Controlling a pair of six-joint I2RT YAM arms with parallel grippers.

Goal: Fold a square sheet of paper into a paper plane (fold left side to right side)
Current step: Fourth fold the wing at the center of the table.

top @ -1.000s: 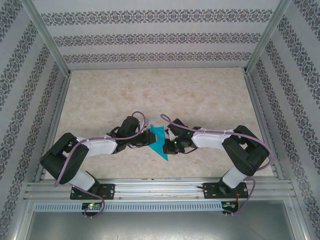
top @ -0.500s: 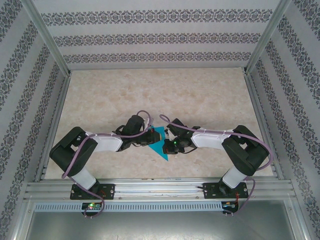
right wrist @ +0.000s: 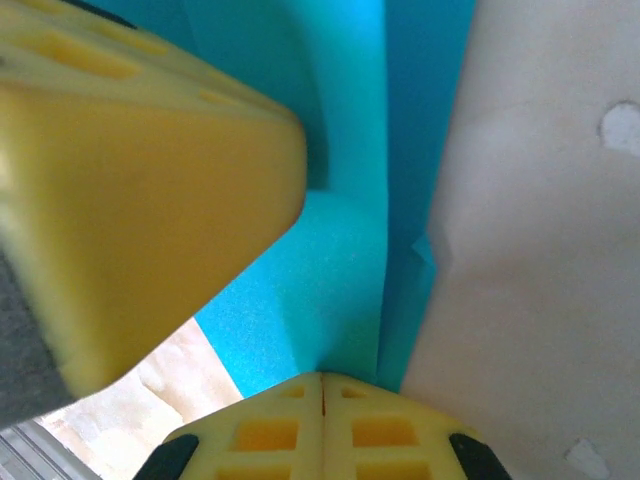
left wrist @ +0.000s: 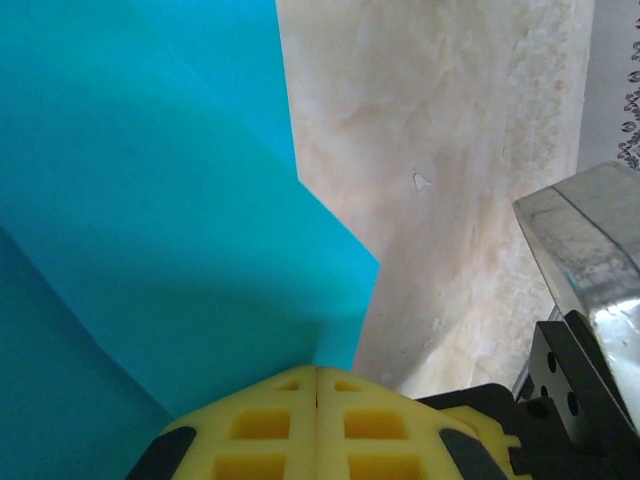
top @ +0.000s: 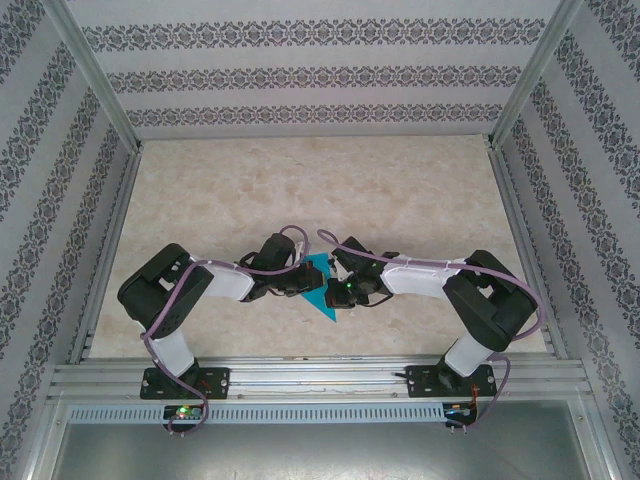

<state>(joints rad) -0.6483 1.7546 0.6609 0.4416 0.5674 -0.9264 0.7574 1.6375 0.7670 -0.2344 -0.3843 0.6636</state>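
Far tabletop [top: 320,190] open, left arm [top: 215,285] and right arm [top: 430,277] crowding teal paper [top: 322,297], frame rails [top: 105,260] flanking.

Location type: robotics laboratory test cell. Indicators: an aluminium-profile frame [top: 97,85] and printed patterned wall panels [top: 320,78] enclose a marble-patterned tabletop [top: 320,190]. A slotted mounting rail [top: 320,378] carries the bolted, cabled left arm base [top: 185,382] and right arm base [top: 450,380].

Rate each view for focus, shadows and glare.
Top external: sharp and evenly lit, soft shadows under the arms, the teal paper small. Left wrist: crisp; shaded bands cross the paper along its folds, and the metal bar at right catches glare. Right wrist: the yellow jaw at upper left is blurred by closeness and darkens the paper under it.
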